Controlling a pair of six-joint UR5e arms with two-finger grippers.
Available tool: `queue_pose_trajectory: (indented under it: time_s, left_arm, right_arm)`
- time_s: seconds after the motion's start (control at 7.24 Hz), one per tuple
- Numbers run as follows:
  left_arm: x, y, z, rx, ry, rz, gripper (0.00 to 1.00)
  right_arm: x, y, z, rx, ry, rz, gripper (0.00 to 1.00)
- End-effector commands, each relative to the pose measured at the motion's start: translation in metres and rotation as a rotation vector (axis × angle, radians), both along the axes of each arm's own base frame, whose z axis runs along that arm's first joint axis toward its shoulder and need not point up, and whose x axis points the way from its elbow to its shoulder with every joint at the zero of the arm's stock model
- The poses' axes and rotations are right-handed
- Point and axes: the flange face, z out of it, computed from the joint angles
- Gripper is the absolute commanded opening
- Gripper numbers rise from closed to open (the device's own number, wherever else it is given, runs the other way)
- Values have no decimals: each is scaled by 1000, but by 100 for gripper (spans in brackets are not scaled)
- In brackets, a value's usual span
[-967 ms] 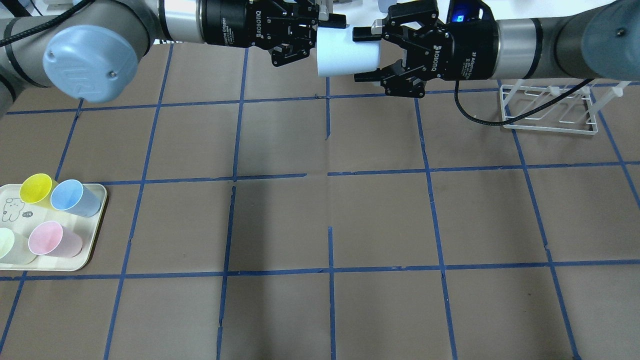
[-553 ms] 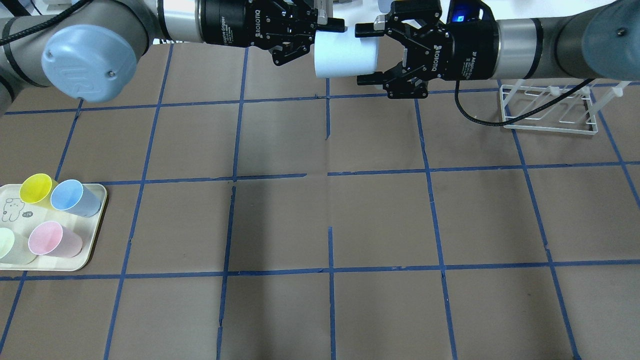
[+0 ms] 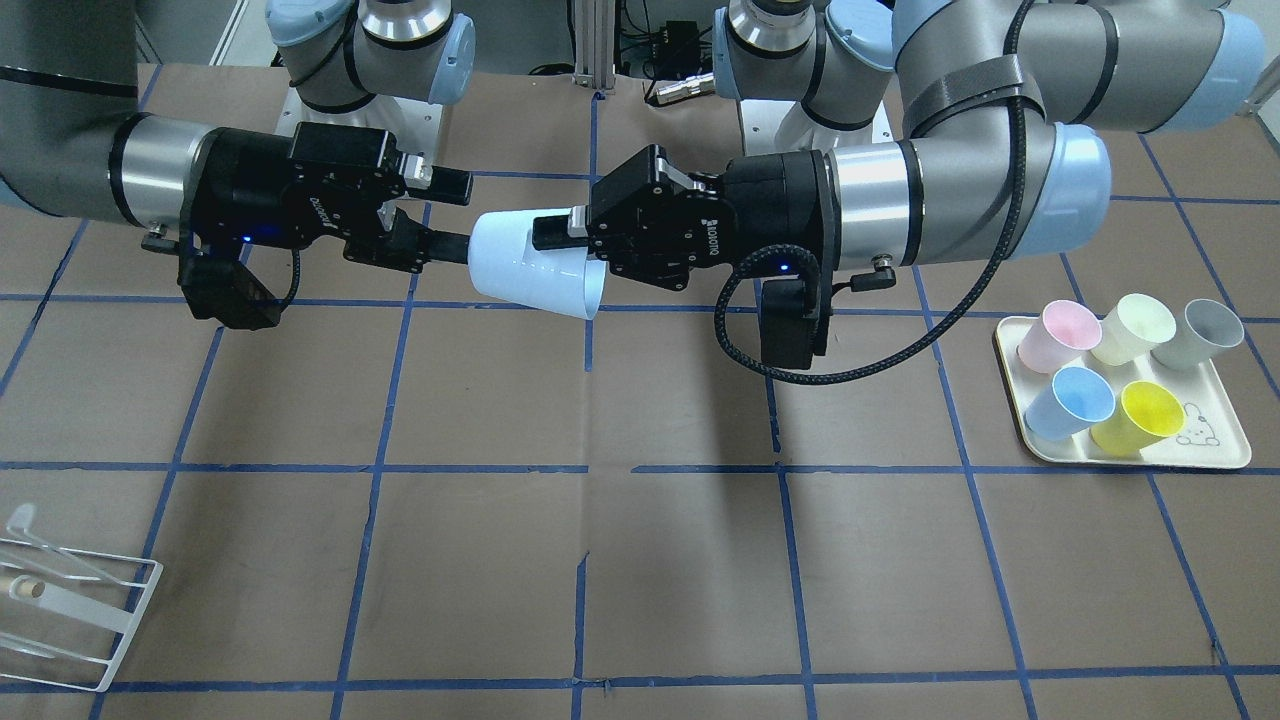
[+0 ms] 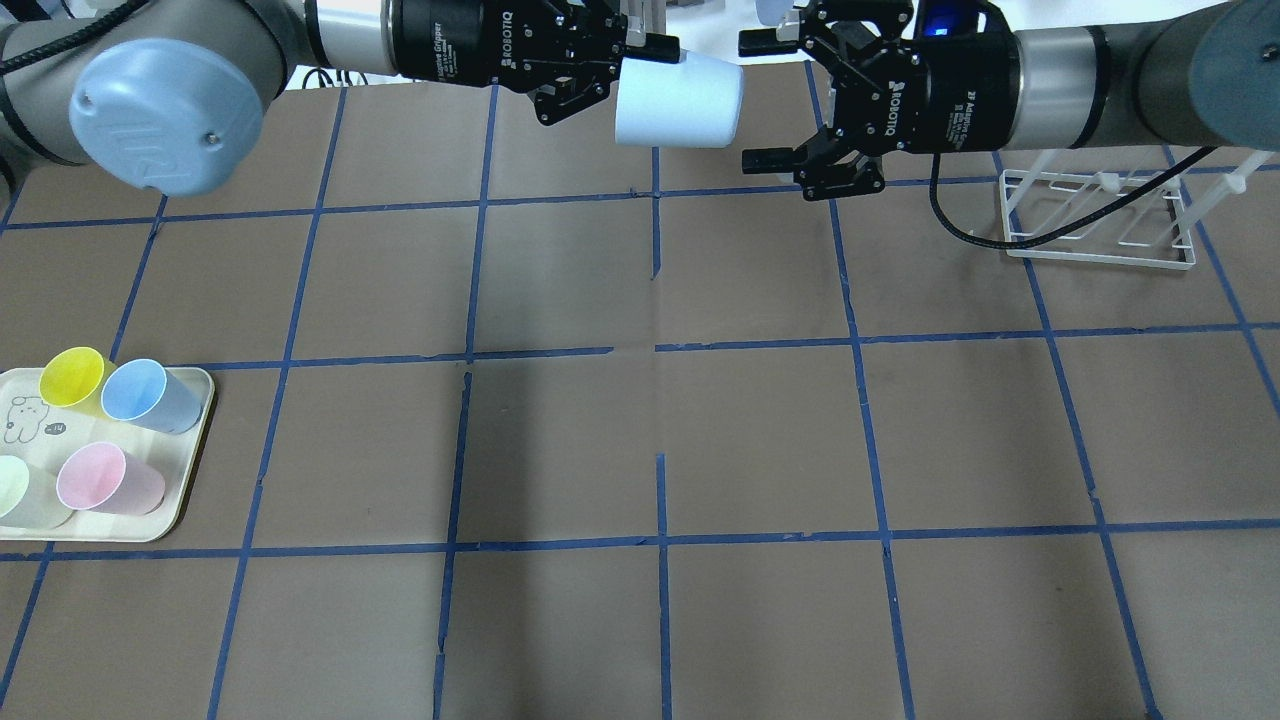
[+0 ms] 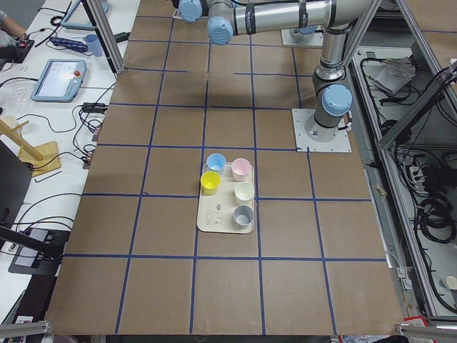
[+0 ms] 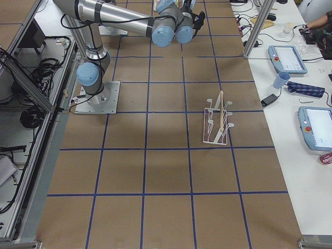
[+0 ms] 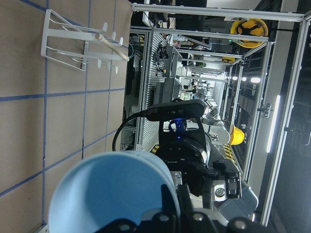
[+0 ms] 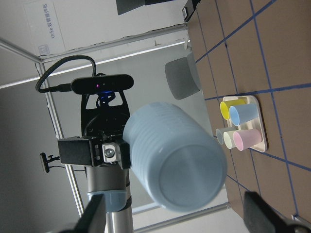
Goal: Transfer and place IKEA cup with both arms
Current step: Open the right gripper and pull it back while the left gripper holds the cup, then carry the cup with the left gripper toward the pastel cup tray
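Left claw [image 4: 640, 60] clamped on rim of pale-blue IKEA cup [image 4: 680, 100]; cup sideways above bench [image 4: 560, 440], base toward right claw [image 4: 770, 100]; right claw fingers spread wide, just beside base

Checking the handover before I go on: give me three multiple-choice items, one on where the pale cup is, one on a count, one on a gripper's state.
1. The pale cup is: A on the table; B in the air, between the grippers; C on the rack.
2. Cups on the tray: A three; B four; C five.
3. The right gripper is: A open; B shut on the cup; C shut, empty.
B: the left gripper holds it aloft by the rim. C: pink, cream, grey, blue, yellow. A: its fingers stand spread wide.
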Motion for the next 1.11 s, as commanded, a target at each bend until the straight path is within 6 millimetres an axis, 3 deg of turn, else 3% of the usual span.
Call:
queue_pose_trajectory:
  time_s: [0.0,0.28,0.41,0.55,0.69,0.83,0.97]
  left_arm:
    - [23,4,14,-41,-182,3,0]
    - [42,27,44,-86,-509,-31,0]
    - [59,39,53,-117,-749,-60,0]
    - [69,48,51,-135,-861,-95,0]
    - [78,53,54,-189,-953,-145,0]
    - [92,58,57,-201,-1093,-171,0]
    - [109,64,62,-193,-1251,-182,0]
  right_arm:
    - [-36,-3,7,27,82,12,100]
    - [-70,-4,25,98,235,58,100]
    - [-72,2,26,127,309,101,100]
    - [-80,4,25,119,438,143,100]
    - [-85,13,40,185,631,102,100]
    - [-77,14,48,220,781,44,100]
    - [-66,24,51,212,938,94,100]
